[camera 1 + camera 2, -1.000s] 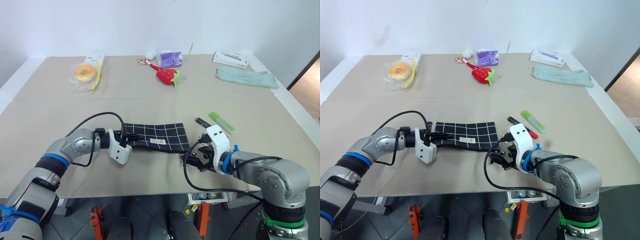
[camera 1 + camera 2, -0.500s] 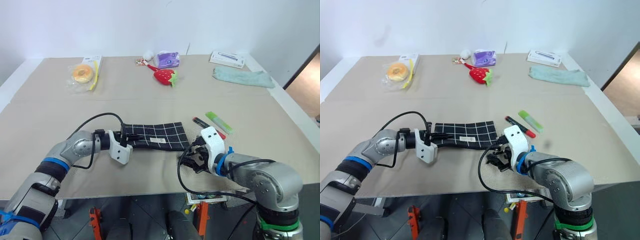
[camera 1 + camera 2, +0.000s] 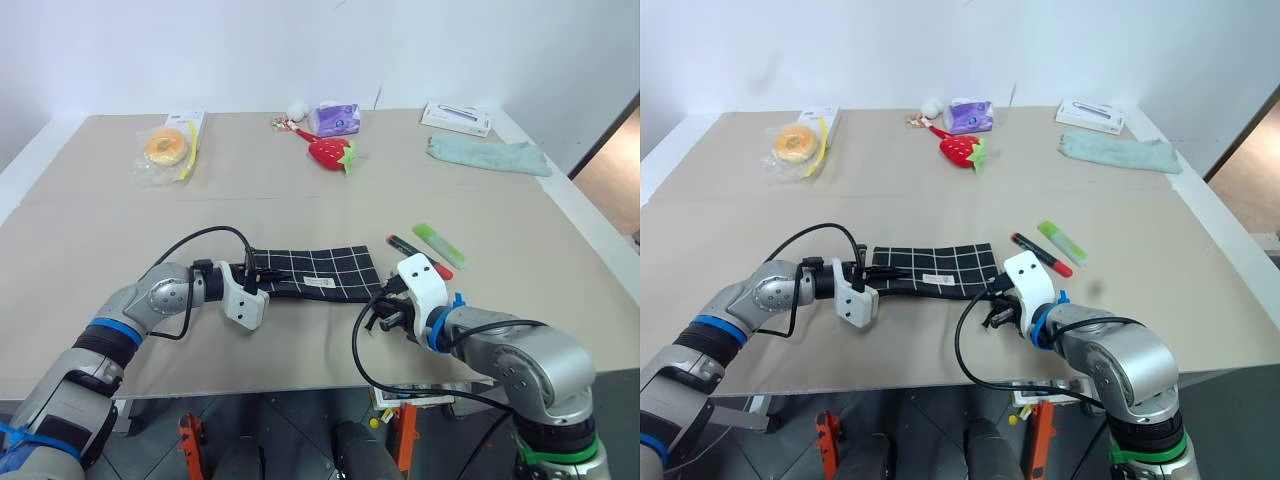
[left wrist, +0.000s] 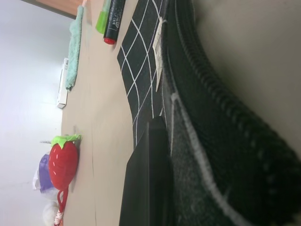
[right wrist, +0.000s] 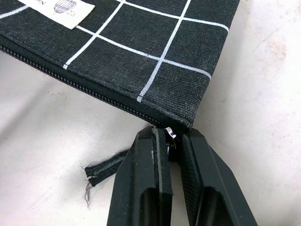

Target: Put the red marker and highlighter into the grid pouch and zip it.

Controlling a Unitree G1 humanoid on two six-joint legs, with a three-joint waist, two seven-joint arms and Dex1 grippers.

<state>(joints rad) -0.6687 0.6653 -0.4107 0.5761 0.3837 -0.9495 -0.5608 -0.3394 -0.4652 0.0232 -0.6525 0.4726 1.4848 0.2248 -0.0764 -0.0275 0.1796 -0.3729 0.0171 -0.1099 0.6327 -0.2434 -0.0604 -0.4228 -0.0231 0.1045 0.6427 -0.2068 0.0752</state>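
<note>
My right gripper (image 5: 169, 146) is pinched down on the zipper pull (image 5: 170, 136) at the right end of the grid pouch (image 3: 315, 272), the two fingers almost together with the small metal tab between them and a frayed dark tag (image 5: 101, 170) trailing beside them. My left gripper (image 3: 252, 277) is closed on the pouch's left end, pinning it flat. The pouch lies toward the front edge of the desk (image 3: 90, 250), about midway along it, and its zipper runs shut along the side nearest me, as far as I can see. Nothing is packed yet: the red marker (image 3: 416, 254) and the highlighter (image 3: 433, 241) lie side by side on the bare surface just to the right of the pouch, close to my right wrist. So I judge this the very start, with the pull gripped but the pouch not yet opened. Left to do: draw the zipper open, put both pens inside, then zip it closed
</note>
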